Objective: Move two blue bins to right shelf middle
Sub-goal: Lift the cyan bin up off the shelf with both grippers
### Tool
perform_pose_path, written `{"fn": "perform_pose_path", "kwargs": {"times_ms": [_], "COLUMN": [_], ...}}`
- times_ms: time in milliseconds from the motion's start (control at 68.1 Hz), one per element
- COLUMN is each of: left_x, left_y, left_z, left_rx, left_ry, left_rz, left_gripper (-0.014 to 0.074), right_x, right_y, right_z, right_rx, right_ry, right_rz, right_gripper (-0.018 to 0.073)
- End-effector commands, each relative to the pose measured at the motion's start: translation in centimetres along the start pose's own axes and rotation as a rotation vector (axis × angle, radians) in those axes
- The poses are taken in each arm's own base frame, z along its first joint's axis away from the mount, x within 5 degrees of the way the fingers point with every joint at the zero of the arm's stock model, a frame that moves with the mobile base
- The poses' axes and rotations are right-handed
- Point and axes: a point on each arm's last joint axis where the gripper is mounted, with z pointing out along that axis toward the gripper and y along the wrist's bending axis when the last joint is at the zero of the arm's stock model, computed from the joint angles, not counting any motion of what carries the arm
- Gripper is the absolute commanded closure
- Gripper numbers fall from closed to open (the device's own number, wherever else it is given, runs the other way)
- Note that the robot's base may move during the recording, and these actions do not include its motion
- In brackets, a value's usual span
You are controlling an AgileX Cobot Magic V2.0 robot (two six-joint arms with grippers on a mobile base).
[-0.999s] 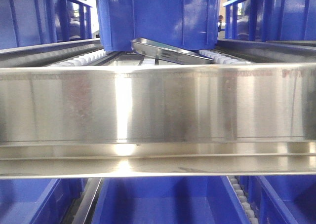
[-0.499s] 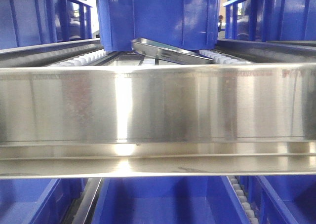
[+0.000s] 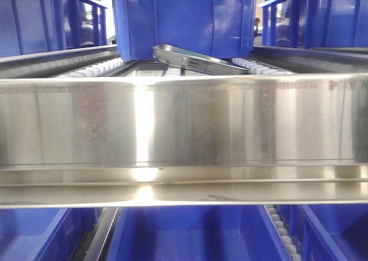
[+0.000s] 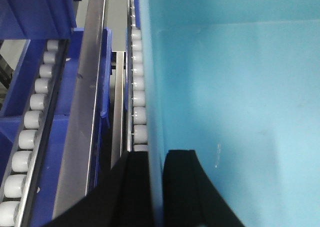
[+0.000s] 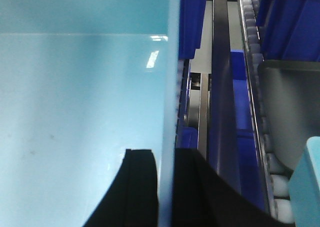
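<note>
Bin (image 3: 184, 19) above rollers (image 3: 92, 71), behind rail (image 3: 184, 123)

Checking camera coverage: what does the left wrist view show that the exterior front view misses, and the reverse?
Only left wrist: the left gripper, jaws astride the side wall of the blue bin, plus that bin's inside. Only exterior front: the steel front rail, a tilted metal tray and the lower bins beneath the rail. Both: blue bin walls next to white rollers.

Blue bin (image 3: 184, 19), silver shelf rail (image 3: 184, 123), white rollers (image 4: 138, 99).
</note>
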Motion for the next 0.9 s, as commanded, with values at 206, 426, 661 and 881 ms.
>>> {"fn": "perform_pose_path", "kwargs": {"times_ms": [206,426,661,881], "left_x": [-0.39,-0.42,-0.42,-0.44], "left_y": [1.36,1.39,1.39,1.42], "left_z": [-0.67,-0.67,-0.67,-0.68], "left_rx": [-0.097,-0.1,-0.1,-0.104], "left_ry": [-0.044,-0.046,-0.047,-0.049], "left_rz": [0.028,0.03,0.03,0.032], "left_gripper": [0.0707,0.0707,0.0707,0.0707], "right_x": [-0.84,-0.94,-1.3,-1.54], "right_y": [-0.74,-0.69,-0.53,-0.41], "right_z": [-0.84,-0.85,-0.88,-0.91], "right_rx": [0.054,0.049,0.033,0.02], "right_ry": [-0.078,-0.089,-0.13,-0.156], "right_rz": [-0.054,-0.054,-0.056,-0.056], "right_gripper": [0.0724,0.0724,0.0724,0.0724]}}
